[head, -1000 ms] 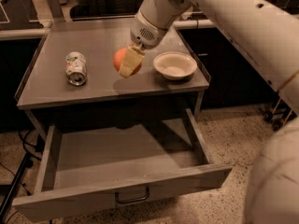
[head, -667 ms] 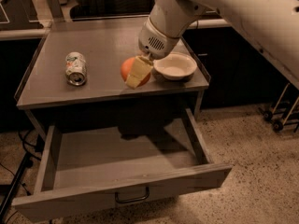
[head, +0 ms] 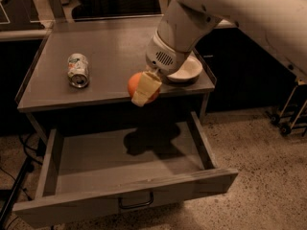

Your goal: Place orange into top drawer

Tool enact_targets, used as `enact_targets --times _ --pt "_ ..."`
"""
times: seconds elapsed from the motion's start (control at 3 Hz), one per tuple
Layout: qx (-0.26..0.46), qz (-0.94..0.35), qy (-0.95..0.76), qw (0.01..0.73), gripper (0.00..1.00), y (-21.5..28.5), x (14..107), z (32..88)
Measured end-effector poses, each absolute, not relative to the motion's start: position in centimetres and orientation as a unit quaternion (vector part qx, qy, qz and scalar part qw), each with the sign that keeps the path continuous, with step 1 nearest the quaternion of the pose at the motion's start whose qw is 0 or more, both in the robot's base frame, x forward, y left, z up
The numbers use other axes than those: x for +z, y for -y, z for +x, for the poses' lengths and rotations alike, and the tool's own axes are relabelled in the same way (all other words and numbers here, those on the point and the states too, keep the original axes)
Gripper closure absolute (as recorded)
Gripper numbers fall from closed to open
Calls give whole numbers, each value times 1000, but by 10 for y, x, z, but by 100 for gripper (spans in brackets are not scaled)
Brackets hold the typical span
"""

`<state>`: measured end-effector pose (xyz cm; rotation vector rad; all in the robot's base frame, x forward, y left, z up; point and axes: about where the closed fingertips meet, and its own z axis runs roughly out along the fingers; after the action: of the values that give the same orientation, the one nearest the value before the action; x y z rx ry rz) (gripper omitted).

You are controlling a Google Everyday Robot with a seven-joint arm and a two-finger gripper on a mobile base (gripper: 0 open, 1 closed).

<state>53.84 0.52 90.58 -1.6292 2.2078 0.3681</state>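
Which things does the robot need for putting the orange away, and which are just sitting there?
For the job:
- orange, held in the gripper at the table's front edge
- top drawer, pulled open below

Just lying about:
- soda can, on its side on the table
- bowl, on the table beside the arm

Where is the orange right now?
In the middle of the camera view, the gripper holds the orange at the table's front edge, above the open top drawer, just left of the cream bowl.
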Motion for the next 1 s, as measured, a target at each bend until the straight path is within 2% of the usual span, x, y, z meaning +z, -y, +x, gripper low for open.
enact_targets --times 0.67,1.0 --pt "143 -561 -802 150 100 4 857 526" --pt "150 -536 -824 107 100 18 776 505"
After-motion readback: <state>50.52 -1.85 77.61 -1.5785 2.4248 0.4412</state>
